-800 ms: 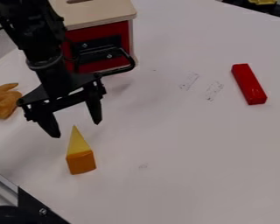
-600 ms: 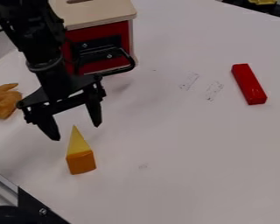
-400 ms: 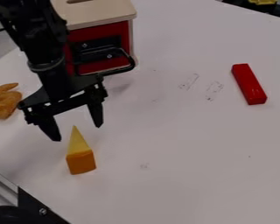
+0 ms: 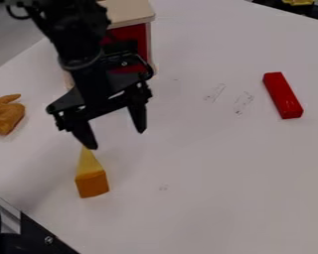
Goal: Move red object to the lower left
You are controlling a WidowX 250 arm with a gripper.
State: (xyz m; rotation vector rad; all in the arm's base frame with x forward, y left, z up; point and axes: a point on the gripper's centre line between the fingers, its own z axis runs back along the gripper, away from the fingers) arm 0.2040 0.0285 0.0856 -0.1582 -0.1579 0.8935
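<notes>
"If we read the view as a clock face, what lies nearest?"

"A metal rail [image 4: 8,212] and a black bracket [image 4: 45,237], out toward seven on the edge of the pale tabletop [image 4: 208,198]."

"And past those?"

"A toy wedge [image 4: 93,182], between seven and eight, yellow above and orange at its near end. Its narrow tip points a little left of twelve."

"Where's the gripper [image 4: 117,140]?"

"Just beyond the wedge, left of the dial's centre. Its two fingers hang down, spread well apart, with nothing held between them. One fingertip comes right by the wedge's tip; I can't tell whether they touch."

"Anything off to the side?"

"A knobbly orange-brown toy [image 4: 7,118] at nine, near the tabletop's edge."

"And the red object [image 4: 281,95]?"

"Between two and three: a long block lying flat on the tabletop, slanting from eleven to five, well apart from the gripper."

"What's at the back?"

"Between eleven and twelve, a red box [image 4: 130,33] with a pale wooden top [image 4: 129,11], partly behind the arm. Farthest off, toward one, a bit of something yellow [image 4: 298,2] at the very edge."
</notes>
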